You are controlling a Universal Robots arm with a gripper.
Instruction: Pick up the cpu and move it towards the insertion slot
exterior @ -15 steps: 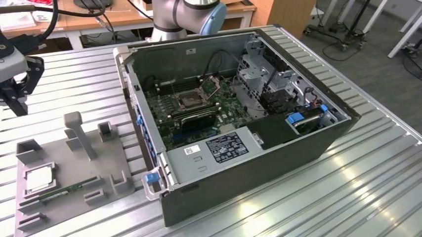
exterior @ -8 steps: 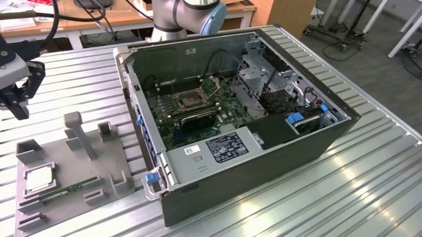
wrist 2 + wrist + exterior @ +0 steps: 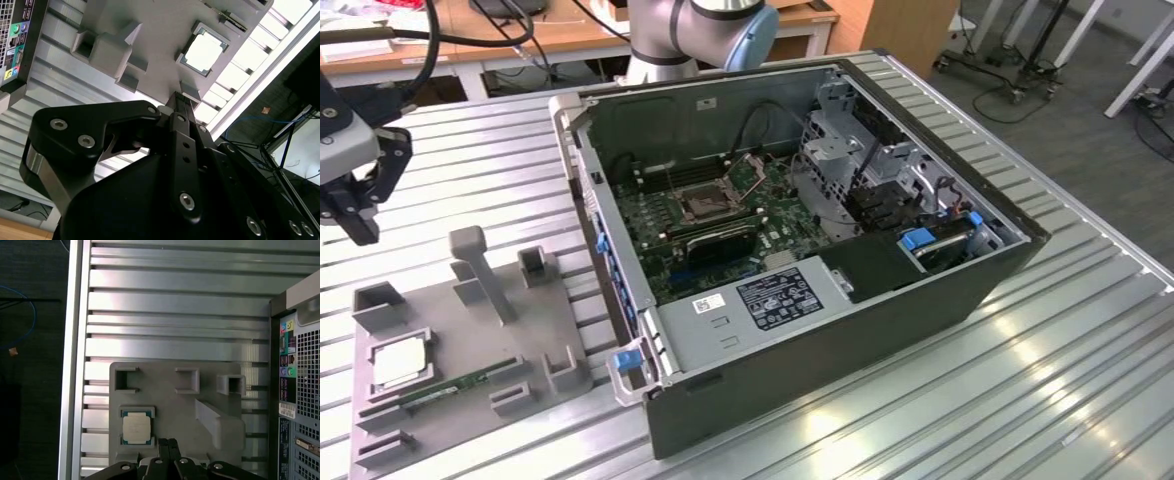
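Observation:
The cpu (image 3: pixel 400 360) is a small silvery square chip lying flat in a pocket of a grey fixture plate (image 3: pixel 480 330) at the exterior view's left. It also shows in both wrist views (image 3: pixel 206 50) (image 3: pixel 136 429). My gripper (image 3: pixel 360 232) hangs above the table beyond the plate's far end, well apart from the chip, with its black fingers pressed together and holding nothing (image 3: pixel 181 96) (image 3: pixel 168 442). The insertion slot (image 3: pixel 707 203), a square socket with a silver frame, sits on the green board inside the open computer case (image 3: pixel 854 330).
A thin green memory stick (image 3: pixel 454 384) lies on the fixture plate near the chip. Grey posts and brackets (image 3: pixel 487 275) stand up from the plate. The case wall (image 3: pixel 607 250) rises between plate and socket. The slatted metal table (image 3: pixel 1027 380) has a left edge (image 3: pixel 75 365).

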